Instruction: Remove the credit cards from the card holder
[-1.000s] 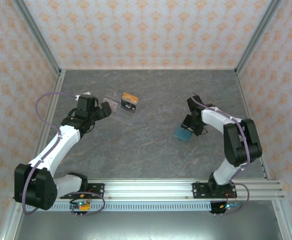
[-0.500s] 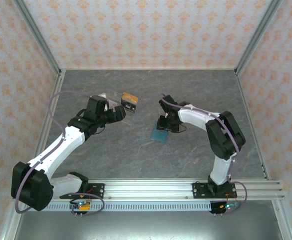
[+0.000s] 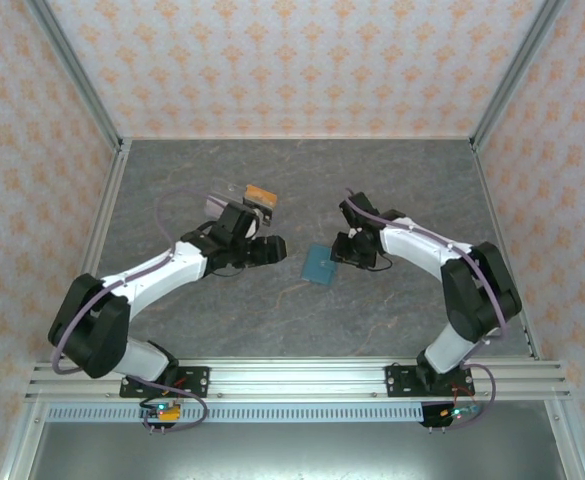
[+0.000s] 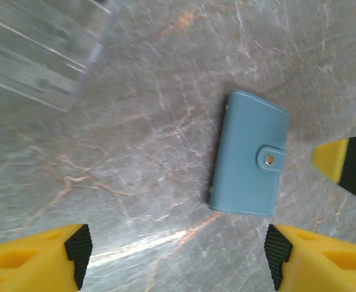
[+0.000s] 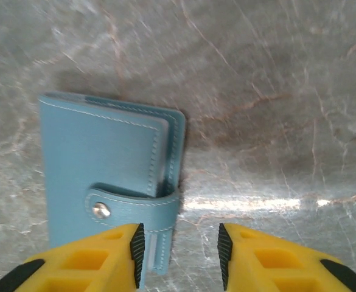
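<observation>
Logging card holder (image 3: 320, 265) flat on bench (image 3: 272, 322), folded shut, snap strap fastened, between the two arms. Left tool (image 3: 272, 247) open wide, held over bench just left of holder, no contact. Right tool (image 5: 181, 250) at holder's strap edge, jaws narrowly apart, one finger above cover, other above bare bench; nothing gripped. Clear tray (image 3: 234, 208) beyond left tool, apart from holder.

Closed teal card holder (image 3: 319, 265) lies flat; orange credit card (image 3: 261, 192) seemingly apart.
</observation>
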